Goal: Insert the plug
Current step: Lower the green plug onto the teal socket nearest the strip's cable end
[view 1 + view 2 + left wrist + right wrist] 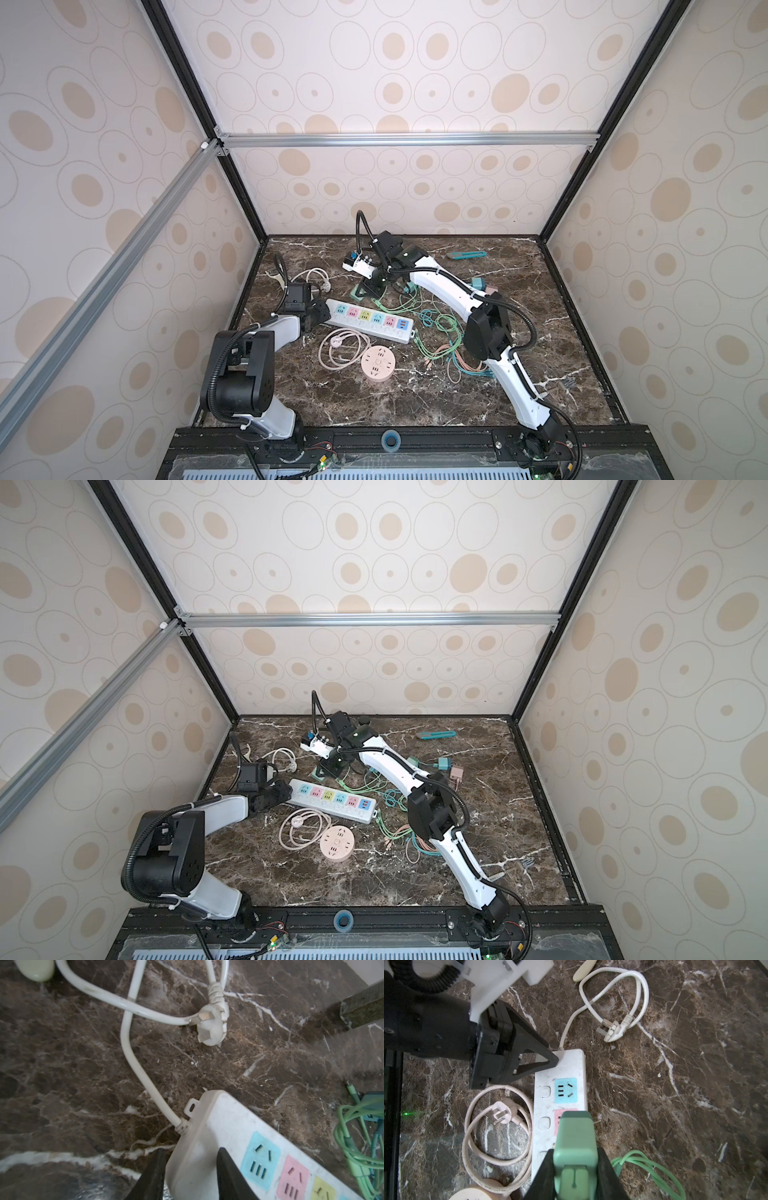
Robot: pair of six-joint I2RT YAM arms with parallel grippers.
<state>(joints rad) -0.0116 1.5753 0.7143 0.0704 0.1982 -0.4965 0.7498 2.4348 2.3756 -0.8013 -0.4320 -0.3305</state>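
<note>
Right fingers (574, 1154) are closed tight on the mint-green plug (575, 1132), pinching its body from both sides. From the right wrist view the plug hangs in front of the pink socket (558, 1114), second from the cord end of the white power strip (560, 1068), and hides most of it. The prongs are out of sight. In both top views the plug (356, 294) appears just beyond the strip's (370, 322) far edge and is not seated in a socket.

At the strip's cord end the left fingers (192, 1150) stand partly apart. One lies over the white top face next to the blue socket (259, 1159), and the other sits just off the end, beside where the cord enters. Whether they press on the casing cannot be told.

The strip's white cord (133, 1059) loops away to its three-pin plug (212, 1026), which lies loose on the dark marble surface (415, 399). On the strip's near side a pink cord (473, 1118) is coiled around its own plug (501, 1110), with a round pink socket hub (377, 362) just beside the coil. A tangle of green and teal cables (440, 328) lies off the strip's other end, under the right arm.
</note>
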